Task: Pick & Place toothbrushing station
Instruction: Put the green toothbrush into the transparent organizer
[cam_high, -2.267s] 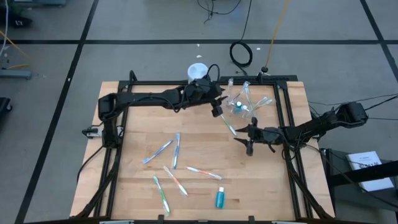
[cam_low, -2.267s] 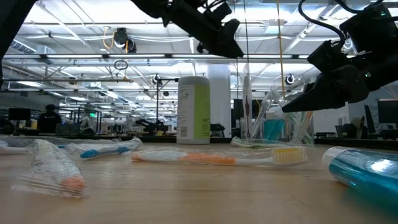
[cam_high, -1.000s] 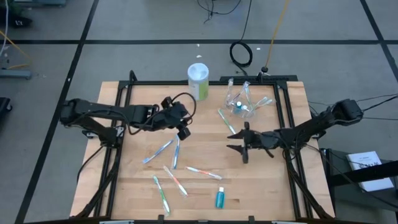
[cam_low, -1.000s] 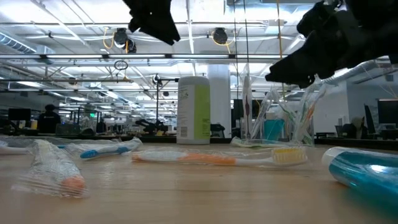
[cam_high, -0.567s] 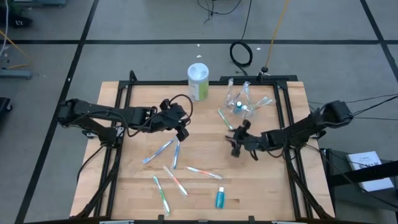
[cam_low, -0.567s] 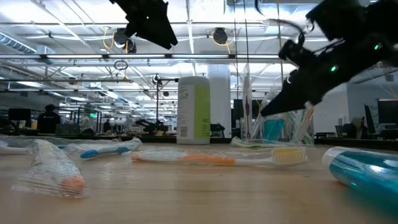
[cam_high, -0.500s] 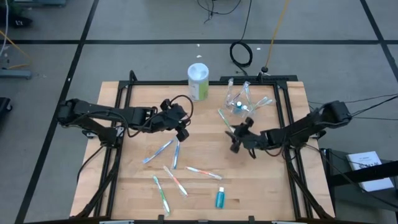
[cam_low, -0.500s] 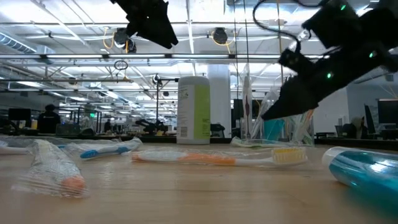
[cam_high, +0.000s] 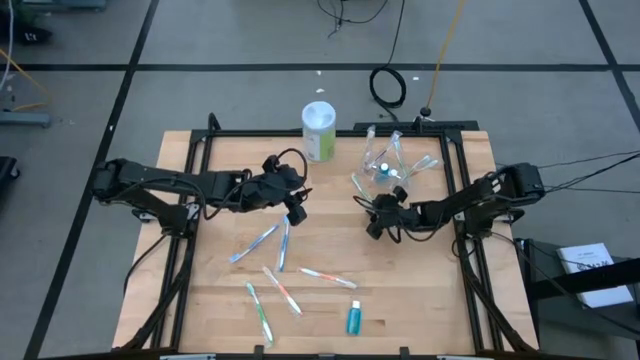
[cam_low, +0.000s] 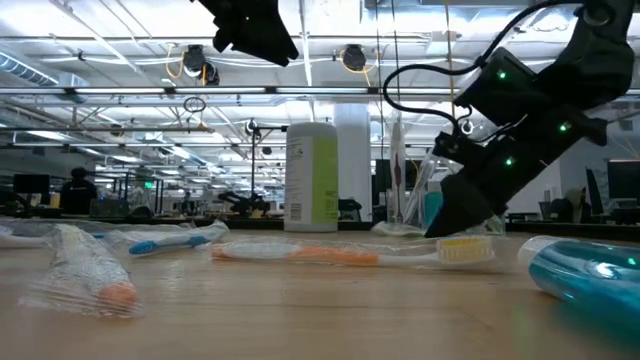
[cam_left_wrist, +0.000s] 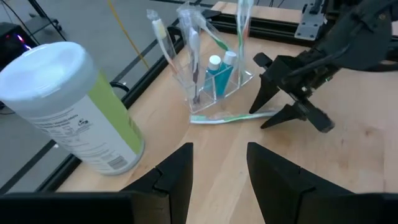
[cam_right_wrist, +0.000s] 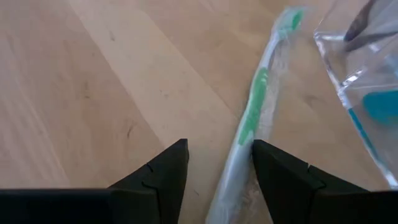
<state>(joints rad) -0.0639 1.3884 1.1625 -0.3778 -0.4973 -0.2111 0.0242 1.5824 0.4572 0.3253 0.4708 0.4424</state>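
Observation:
A clear cup (cam_high: 385, 168) at the table's far right holds several toothbrushes and teal tubes (cam_left_wrist: 219, 68). Just in front of it a green toothbrush (cam_right_wrist: 252, 115) lies flat on the wood. My right gripper (cam_right_wrist: 219, 149) is open, low over the table, with the toothbrush's handle end between its fingers; it also shows in the high view (cam_high: 371, 217). My left gripper (cam_left_wrist: 217, 149) hangs open and bare above the table's middle (cam_high: 297, 206). Several more toothbrushes (cam_high: 283, 242) and a teal tube (cam_high: 353, 319) lie nearer the front. My right gripper's open fingers stand on either side of the green toothbrush's handle end (cam_right_wrist: 231, 177), slanting down from the table's right side and lying roughly along it. The brush lies flat on the table. Whether a finger touches it, I cannot tell.
A tall white-and-green canister (cam_high: 318, 130) stands at the far edge, left of the cup. A black frame rail (cam_high: 450, 165) runs behind and beside the cup. Bare wood lies between the two grippers (cam_high: 335, 225).
My right gripper has come down and toward the table's far left, tipping its fingers downward, until it stands over the green toothbrush by the cup. No object has moved.

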